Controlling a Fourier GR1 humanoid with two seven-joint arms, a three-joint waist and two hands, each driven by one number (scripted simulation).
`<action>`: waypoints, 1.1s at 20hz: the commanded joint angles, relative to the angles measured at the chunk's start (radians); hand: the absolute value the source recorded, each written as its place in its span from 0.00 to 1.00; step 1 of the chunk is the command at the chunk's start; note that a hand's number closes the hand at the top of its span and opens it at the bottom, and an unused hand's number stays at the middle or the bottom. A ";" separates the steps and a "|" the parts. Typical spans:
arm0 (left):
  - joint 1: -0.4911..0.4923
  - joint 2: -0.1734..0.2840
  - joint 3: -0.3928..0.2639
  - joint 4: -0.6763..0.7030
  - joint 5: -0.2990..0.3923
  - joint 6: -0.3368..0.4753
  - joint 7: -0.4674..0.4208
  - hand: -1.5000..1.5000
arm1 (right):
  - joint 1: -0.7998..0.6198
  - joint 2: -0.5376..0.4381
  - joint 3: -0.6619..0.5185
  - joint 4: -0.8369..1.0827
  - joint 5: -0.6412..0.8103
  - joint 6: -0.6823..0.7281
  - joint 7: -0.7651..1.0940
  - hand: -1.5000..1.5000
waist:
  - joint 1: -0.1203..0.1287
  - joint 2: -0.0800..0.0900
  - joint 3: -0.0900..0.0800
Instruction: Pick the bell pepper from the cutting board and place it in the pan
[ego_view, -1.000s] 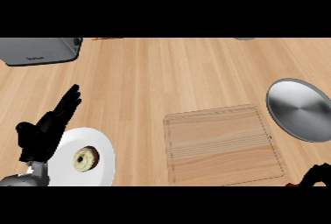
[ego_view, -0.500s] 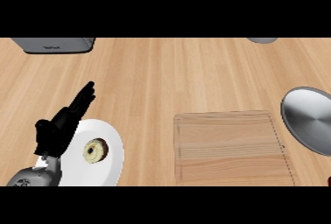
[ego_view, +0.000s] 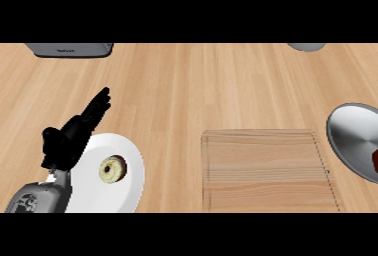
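A bare wooden cutting board (ego_view: 267, 170) lies at the lower right. The grey metal pan (ego_view: 353, 140) sits at the right edge, cut off by the frame. A small dark red thing (ego_view: 375, 161) shows at the pan's right edge; it is too cut off to tell what it is. My left hand (ego_view: 74, 135) is at the lower left, fingers straight and pointing up, over the edge of a white plate. My right hand does not show.
The white plate (ego_view: 129, 185) at the lower left holds a doughnut (ego_view: 112, 169). A grey appliance (ego_view: 70, 49) stands at the top left. Another grey object (ego_view: 306, 47) peeks in at the top right.
The view has shifted, so everything has slid to the right in the picture. The right hand seen at the lower right a second ago has left the view.
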 joint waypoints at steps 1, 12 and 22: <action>0.013 -0.032 -0.019 0.021 -0.044 0.014 -0.023 0.50 | -0.140 -0.012 -0.005 0.283 0.055 -0.051 -0.129 1.00 | 0.001 0.000 0.000; -0.023 -0.047 0.013 0.002 -0.052 -0.016 0.018 0.50 | -0.508 -0.085 -0.027 0.850 0.116 -0.131 -0.343 1.00 | 0.009 0.003 0.001; 0.006 -0.058 -0.020 -0.060 -0.049 -0.036 0.034 0.50 | -0.645 -0.111 0.031 1.100 0.221 -0.045 -0.135 0.00 | 0.048 0.015 0.005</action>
